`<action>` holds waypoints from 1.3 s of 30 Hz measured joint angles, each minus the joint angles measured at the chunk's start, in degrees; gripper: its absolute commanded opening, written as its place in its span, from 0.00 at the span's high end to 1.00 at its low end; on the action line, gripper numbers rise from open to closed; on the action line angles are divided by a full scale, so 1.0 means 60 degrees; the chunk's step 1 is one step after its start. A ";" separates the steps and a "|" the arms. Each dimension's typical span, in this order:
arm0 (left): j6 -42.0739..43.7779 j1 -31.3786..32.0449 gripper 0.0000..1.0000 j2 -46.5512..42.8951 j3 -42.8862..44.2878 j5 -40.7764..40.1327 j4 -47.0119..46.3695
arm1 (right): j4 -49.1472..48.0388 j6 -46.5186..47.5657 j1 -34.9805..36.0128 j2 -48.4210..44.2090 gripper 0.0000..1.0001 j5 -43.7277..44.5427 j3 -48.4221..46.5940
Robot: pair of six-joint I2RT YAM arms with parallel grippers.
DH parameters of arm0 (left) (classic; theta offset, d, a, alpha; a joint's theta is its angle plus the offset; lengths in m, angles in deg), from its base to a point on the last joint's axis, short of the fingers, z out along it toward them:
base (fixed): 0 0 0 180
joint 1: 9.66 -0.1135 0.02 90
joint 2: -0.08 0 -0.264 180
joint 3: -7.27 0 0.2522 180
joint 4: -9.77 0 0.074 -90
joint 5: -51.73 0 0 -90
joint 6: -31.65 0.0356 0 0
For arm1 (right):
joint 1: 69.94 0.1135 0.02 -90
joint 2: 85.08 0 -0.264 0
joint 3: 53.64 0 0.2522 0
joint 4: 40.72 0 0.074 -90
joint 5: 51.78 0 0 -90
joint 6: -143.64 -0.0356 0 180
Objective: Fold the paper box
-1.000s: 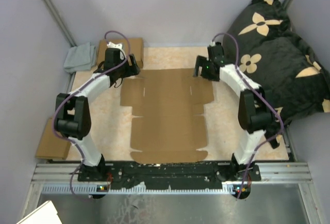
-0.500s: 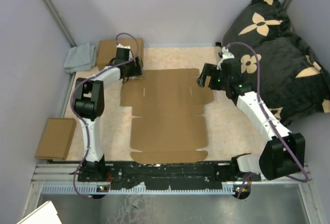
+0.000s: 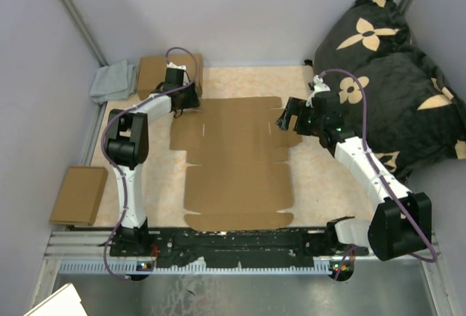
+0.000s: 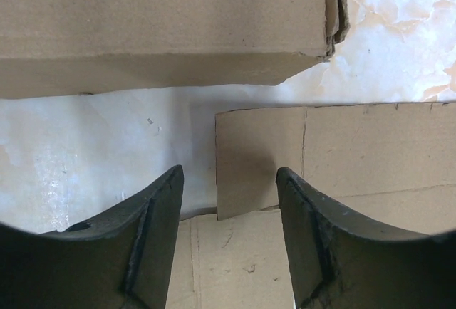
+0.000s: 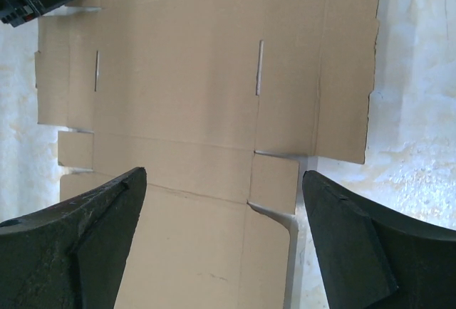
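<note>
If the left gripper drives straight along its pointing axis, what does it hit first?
Most likely the corner flap of the flat brown corrugated-cardboard box blank, framed between the fingers of the open left gripper. Depth is unclear; the pale tabletop beside it is the alternative.

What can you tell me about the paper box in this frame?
The paper box is an unfolded blank of plain brown corrugated cardboard, lying flat in the middle of the pale table. Its far section is widest, with side flaps; narrower panels with notched tabs run toward the near edge. Two short slits and crease lines show. No panel is raised. The left gripper is open over its far left flap corner and the right gripper open over its far right side; neither grips it.
</note>
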 measured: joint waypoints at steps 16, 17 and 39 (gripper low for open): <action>-0.0248 -0.0004 0.97 0.0069 0.0007 0.0849 -0.0459 | -0.0095 -0.0120 0.0000 -0.0084 0.08 -0.0022 0.0419; -0.0291 -0.0004 1.00 0.0066 0.0007 0.0929 -0.0525 | -0.0087 -0.0149 0.0000 -0.0084 0.08 -0.0025 0.0433; 0.0240 0.0131 1.00 -0.2750 -0.1679 0.1701 0.0095 | 0.1413 0.0550 0.0000 0.6983 0.06 0.0838 -0.6706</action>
